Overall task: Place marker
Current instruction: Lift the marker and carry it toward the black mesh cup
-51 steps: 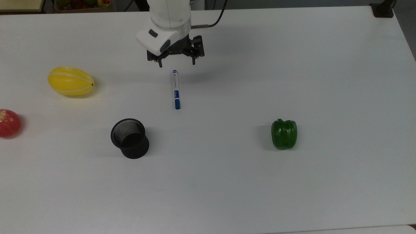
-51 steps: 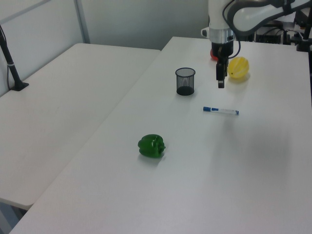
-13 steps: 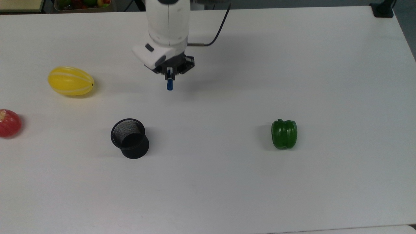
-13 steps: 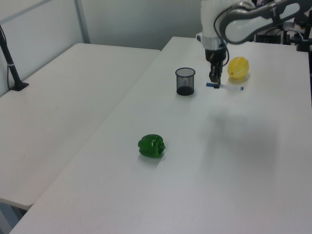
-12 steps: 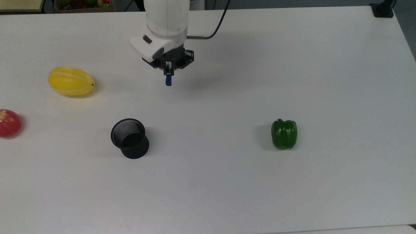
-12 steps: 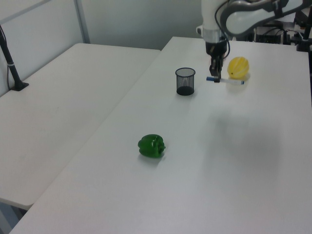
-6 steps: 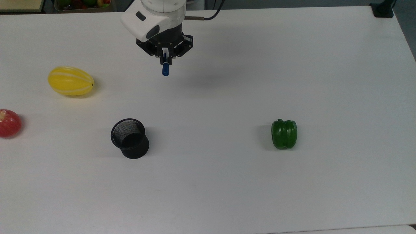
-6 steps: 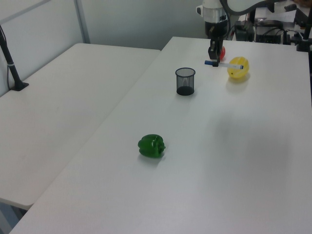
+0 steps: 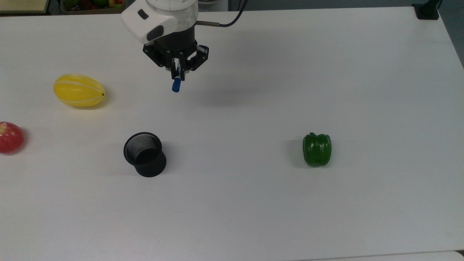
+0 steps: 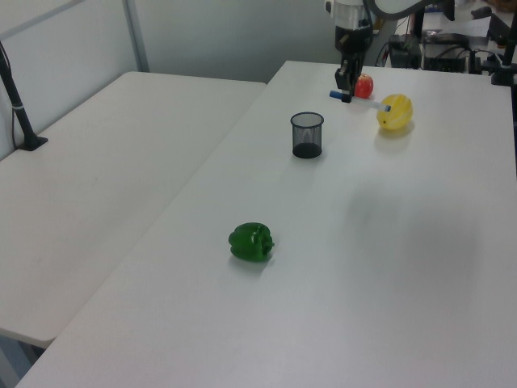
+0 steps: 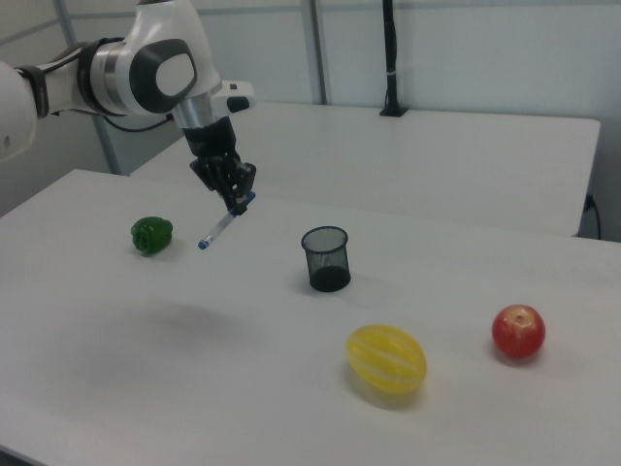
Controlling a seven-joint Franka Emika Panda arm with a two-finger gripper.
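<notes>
White table (image 9: 326, 65), tool (image 9: 178, 72) gripping marker (image 11: 222, 224) mid-air, tilted diag.

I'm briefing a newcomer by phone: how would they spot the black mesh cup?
On the white table, look in the top view's left half, between the yellow melon and the green pepper. The black mesh cup stands there alone: the one dark, open-topped container among coloured fruit.

On the white table (image 9: 362, 72) there is one black mesh cup (image 9: 145, 154), and in the air one marker held by one gripper (image 9: 177, 69). There are three produce items: one yellow melon (image 9: 79, 90), one red apple (image 9: 11, 137) and one green bell pepper (image 9: 317, 149).
</notes>
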